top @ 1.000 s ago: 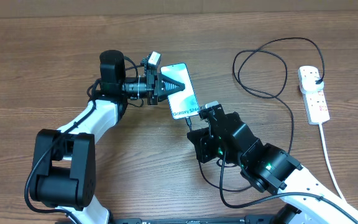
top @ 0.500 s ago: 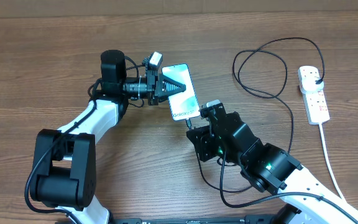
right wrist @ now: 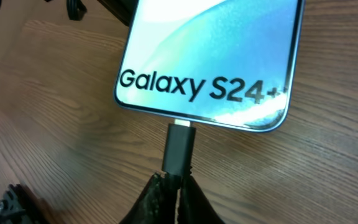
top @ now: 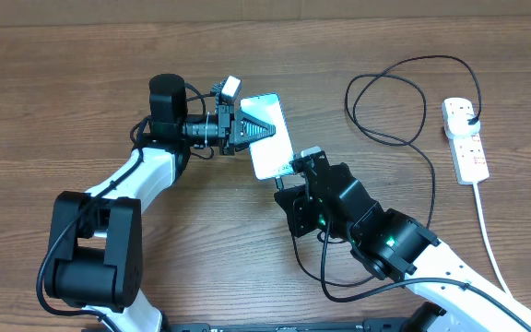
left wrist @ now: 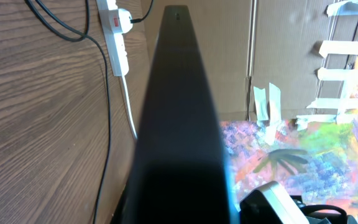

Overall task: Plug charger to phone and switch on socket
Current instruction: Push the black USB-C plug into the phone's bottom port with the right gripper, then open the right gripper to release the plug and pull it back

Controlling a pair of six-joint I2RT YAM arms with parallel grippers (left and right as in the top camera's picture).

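Right hand [top: 295, 170] hides phone [top: 271, 152] end; charger [right wrist: 179, 149] loops near socket [top: 465, 143].

Wood table [top: 53, 74] carries socket [top: 466, 143] w/ white cord [top: 488, 232] at rt, charger [top: 424, 106] looped beside it; phone [top: 273, 152] maybe touching.

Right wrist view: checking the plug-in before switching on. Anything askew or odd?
A sliver of bare metal shows between the black cable connector and the bottom edge of the slim teal-screened phone, so it may not be fully seated. It sits straight in the right gripper.
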